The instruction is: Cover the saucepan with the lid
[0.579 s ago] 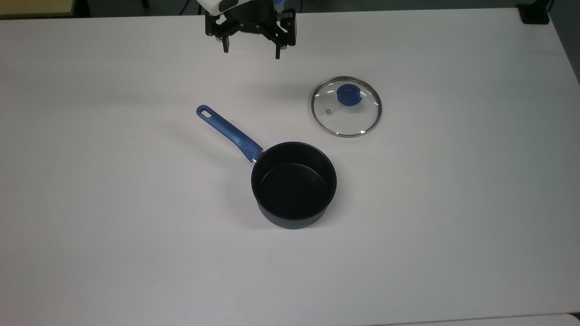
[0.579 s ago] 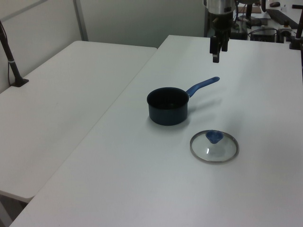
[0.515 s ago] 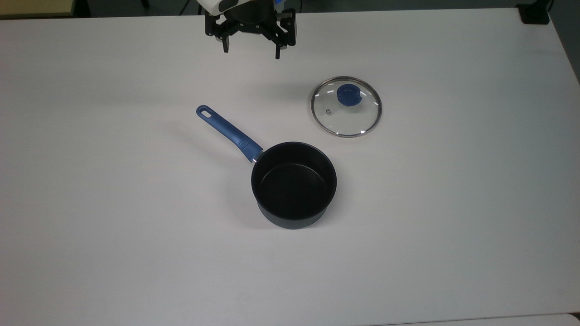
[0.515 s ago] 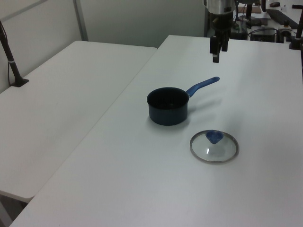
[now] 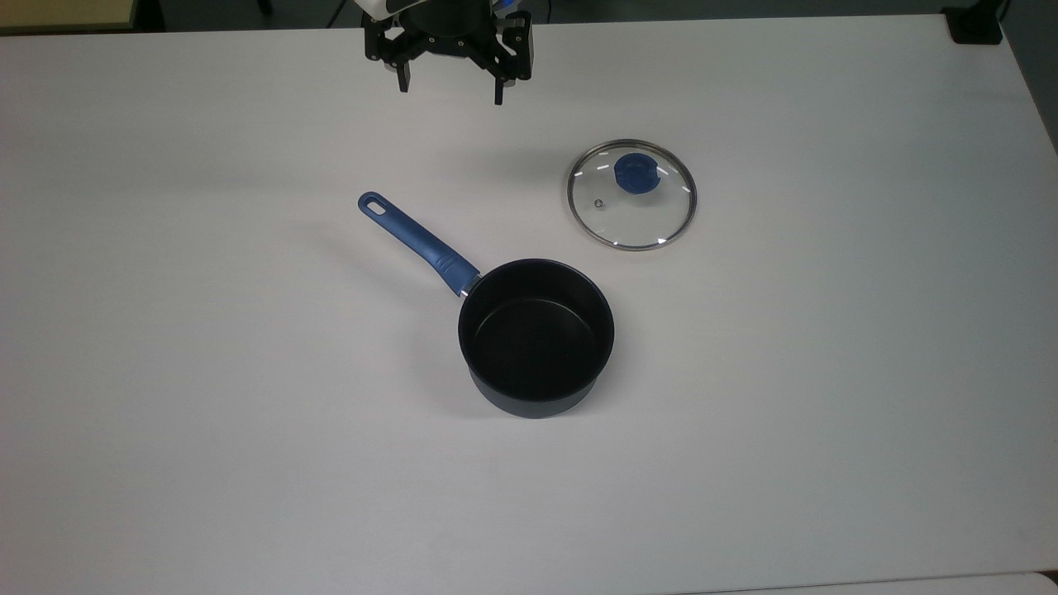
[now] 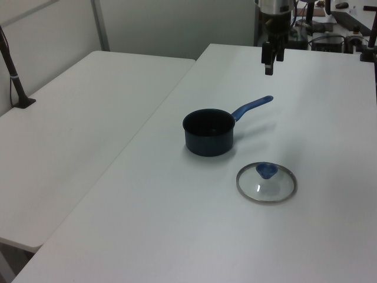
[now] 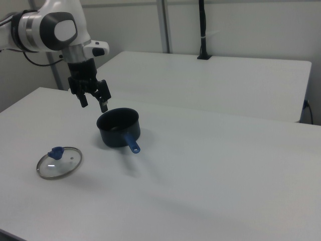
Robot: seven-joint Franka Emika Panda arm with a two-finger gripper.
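The jaws hang spread and empty above the counter's far edge in the top view. The glass lid lies flat on the counter, well apart from them, toward the top view's right. The open saucepan stands mid-counter, near the lid but not touching, its blue handle pointing toward the jaws' side. Nothing lies between jaws and lid. A second white table adjoins the counter.
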